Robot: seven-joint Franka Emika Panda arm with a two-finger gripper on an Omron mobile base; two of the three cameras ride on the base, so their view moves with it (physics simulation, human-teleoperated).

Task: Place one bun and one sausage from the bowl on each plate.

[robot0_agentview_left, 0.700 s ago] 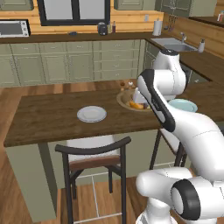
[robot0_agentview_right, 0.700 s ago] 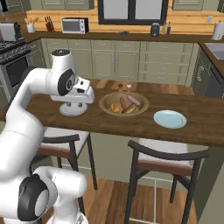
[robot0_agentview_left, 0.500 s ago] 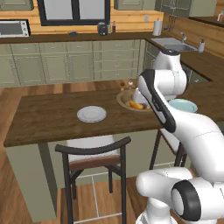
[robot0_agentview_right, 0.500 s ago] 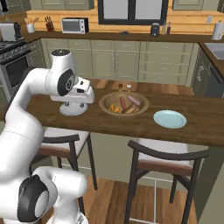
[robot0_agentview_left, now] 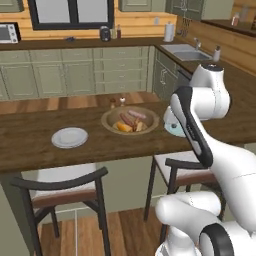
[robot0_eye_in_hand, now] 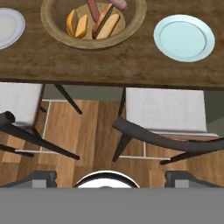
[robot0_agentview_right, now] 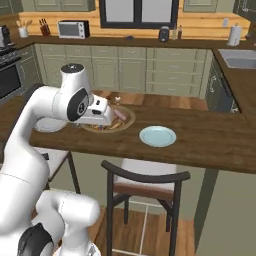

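The tan wooden bowl (robot0_eye_in_hand: 49, 24) sits on the dark counter and holds sausages (robot0_eye_in_hand: 101, 16) and buns (robot0_eye_in_hand: 76, 23). To one side lies the pale grey-white plate (robot0_eye_in_hand: 6, 26), to the other the light blue plate (robot0_eye_in_hand: 183, 37), both bare. My gripper (robot0_eye_in_hand: 111, 178) hangs over the floor in front of the counter, open, its fingertips (robot0_eye_in_hand: 42, 177) wide apart with nothing between them. In the left base view I see the bowl (robot0_agentview_left: 108, 123), the white plate (robot0_agentview_left: 70, 137) and a sliver of the blue plate (robot0_agentview_left: 176, 131) behind my arm. The right base view has the blue plate (robot0_agentview_right: 157, 136), with the bowl (robot0_agentview_right: 126, 119) partly behind my hand.
Two dark-framed chairs with pale cushions (robot0_eye_in_hand: 164, 109) (robot0_eye_in_hand: 17, 101) stand tucked against the counter's front edge, directly under the hand. Small shakers (robot0_agentview_left: 117, 102) stand just behind the bowl. Cabinets and a sink (robot0_agentview_left: 187, 51) line the far wall.
The whole scene has slid leftward in both base views, so the camera has moved with the base. Bowl and plates keep their places on the counter. The arm's pose has changed a little.
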